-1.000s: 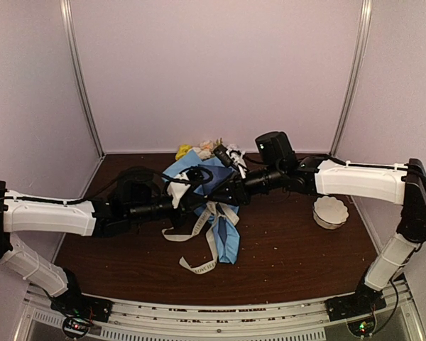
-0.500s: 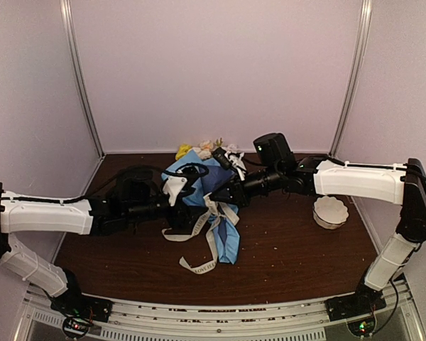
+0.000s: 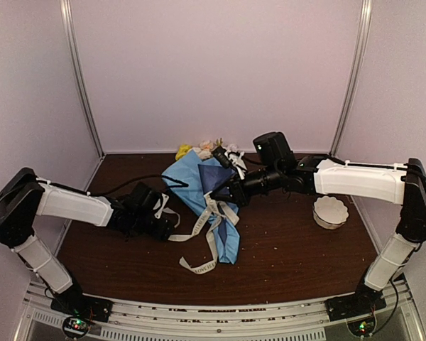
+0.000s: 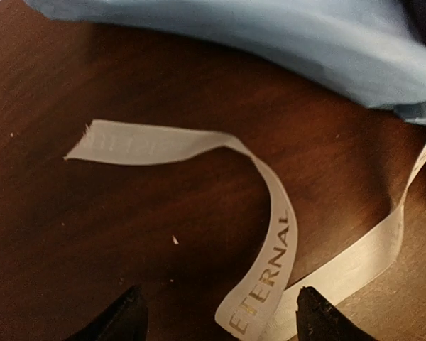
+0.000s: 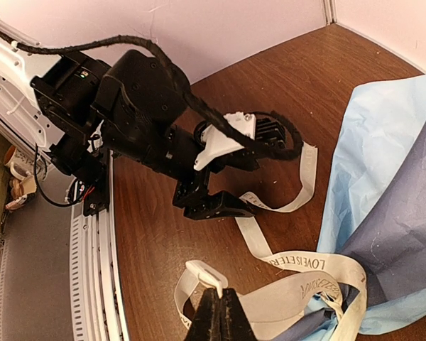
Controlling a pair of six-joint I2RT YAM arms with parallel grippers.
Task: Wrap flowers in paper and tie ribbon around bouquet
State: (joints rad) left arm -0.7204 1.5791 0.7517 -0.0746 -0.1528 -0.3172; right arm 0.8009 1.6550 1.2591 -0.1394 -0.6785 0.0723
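Between my spread left fingers (image 4: 128, 320) the limp, slippery ribbon (image 4: 270, 241) is lying, best taken mid-strip; my right fingers (image 5: 216, 309) are pinching its loop.

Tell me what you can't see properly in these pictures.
Top view: the flowers have their stems hidden inside the paper.
Left wrist view: the ribbon has blurred words at its loose end and runs off the right edge.
Top view: the bowl is too small to see inside.
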